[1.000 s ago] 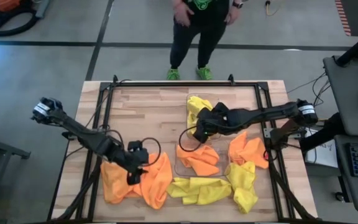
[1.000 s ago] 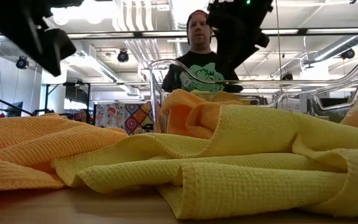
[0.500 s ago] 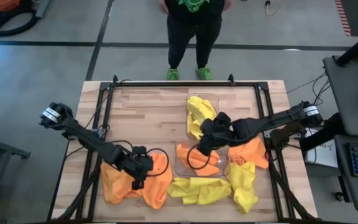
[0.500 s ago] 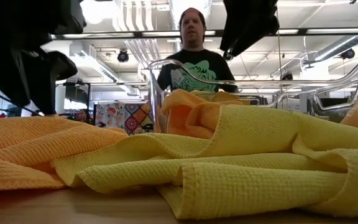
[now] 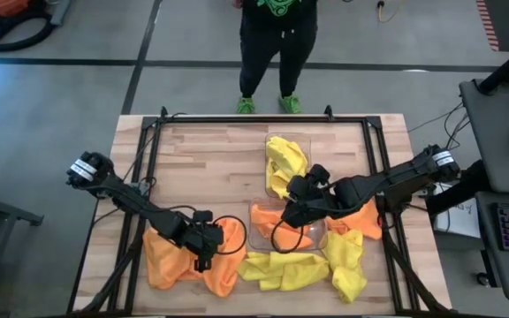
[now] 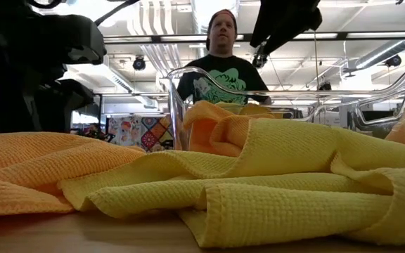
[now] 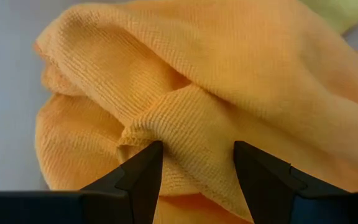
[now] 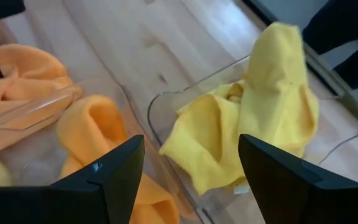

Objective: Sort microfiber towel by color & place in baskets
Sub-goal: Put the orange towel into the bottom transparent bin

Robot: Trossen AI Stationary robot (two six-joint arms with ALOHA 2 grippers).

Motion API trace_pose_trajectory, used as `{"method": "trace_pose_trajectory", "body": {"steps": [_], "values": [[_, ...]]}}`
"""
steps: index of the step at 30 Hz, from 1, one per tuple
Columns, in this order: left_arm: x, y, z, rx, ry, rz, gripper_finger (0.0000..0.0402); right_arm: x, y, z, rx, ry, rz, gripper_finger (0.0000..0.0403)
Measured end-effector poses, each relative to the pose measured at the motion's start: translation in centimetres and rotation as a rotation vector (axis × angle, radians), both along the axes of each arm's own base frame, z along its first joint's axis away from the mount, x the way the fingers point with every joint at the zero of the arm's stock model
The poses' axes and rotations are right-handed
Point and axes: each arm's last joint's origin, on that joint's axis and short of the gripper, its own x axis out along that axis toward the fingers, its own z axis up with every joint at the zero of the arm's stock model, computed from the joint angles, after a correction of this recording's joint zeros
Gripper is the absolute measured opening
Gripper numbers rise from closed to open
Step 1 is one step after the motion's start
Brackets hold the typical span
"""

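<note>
The orange-towel basket [image 5: 288, 231], the clear bin near the table's middle, served as the landmark. Just beyond it, toward the person [image 5: 277, 35], stood the second basket [image 5: 283, 163] holding a yellow towel [image 5: 287, 159]. The right gripper [image 5: 292, 215] hung over the landmark bin's far edge, fingers wide apart and holding nothing; its wrist view looked across an orange towel [image 8: 98, 134] in that bin to the yellow towel [image 8: 260, 118] next door.

To the left of the landmark bin lay a heap of orange towels [image 5: 188, 258]. The left gripper [image 5: 203, 250] was down on that heap, its open fingers [image 7: 138, 177] straddling a raised fold of orange cloth [image 7: 191, 143], not yet pinching it. The fold lay directly between and ahead of the fingertips, so closing looked like the next step, and the left arm was plainly the nearer one for this pile. Loose yellow towels [image 5: 299, 269] lay on the near side of the landmark bin, with more orange [image 5: 356, 212] on its right
</note>
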Motion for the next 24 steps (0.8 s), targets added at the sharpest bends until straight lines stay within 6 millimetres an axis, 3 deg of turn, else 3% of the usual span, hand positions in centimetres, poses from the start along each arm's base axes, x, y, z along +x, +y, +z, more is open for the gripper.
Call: {"method": "trace_pose_trajectory", "body": {"steps": [5, 8, 16, 24], "values": [[0.3, -0.1, -0.7, 0.013, 0.007, -0.005, 0.0179, -0.2, 0.5, 0.1, -0.072, -0.026, -0.017, 0.0251], [0.3, -0.1, -1.0, 0.020, 0.016, -0.012, 0.0158, -0.1, 0.4, 0.2, -0.088, -0.041, -0.028, 0.0252], [0.1, 0.0, -0.5, 0.025, 0.013, -0.036, 0.0012, 0.0, 0.4, 0.2, -0.093, -0.043, -0.021, 0.0253], [-1.0, 0.5, 1.9, 0.075, -0.056, -0.026, 0.0003, 0.2, 1.4, 0.5, -0.121, -0.068, 0.058, 0.0250]]}}
